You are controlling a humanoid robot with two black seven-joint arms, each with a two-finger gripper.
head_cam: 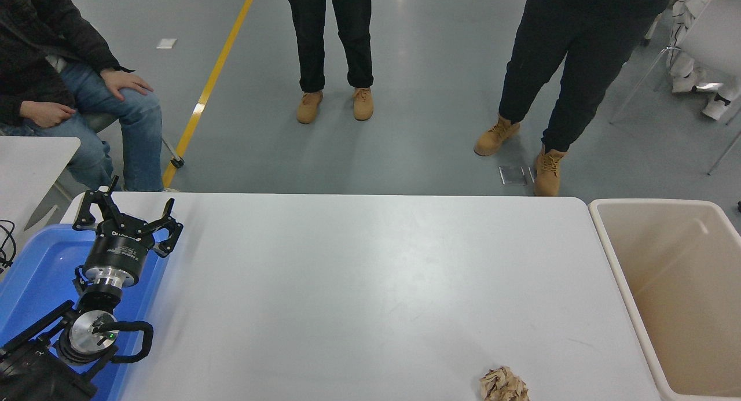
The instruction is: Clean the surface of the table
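Observation:
The table surface [370, 285] is a wide matte white-grey top filling the lower half of the head view. A crumpled ball of brown paper [503, 385] lies on it near the front edge, right of centre. My left gripper [126, 211] is parked at the lower left above a blue tray, its fingers spread open and holding nothing. The right arm is out of view.
A blue tray [35, 273] sits at the table's left end under the left arm. A beige plastic bin [677, 297] stands off the table's right end. Two people stand beyond the far edge, and another sits at the far left by a smaller white table [29, 158].

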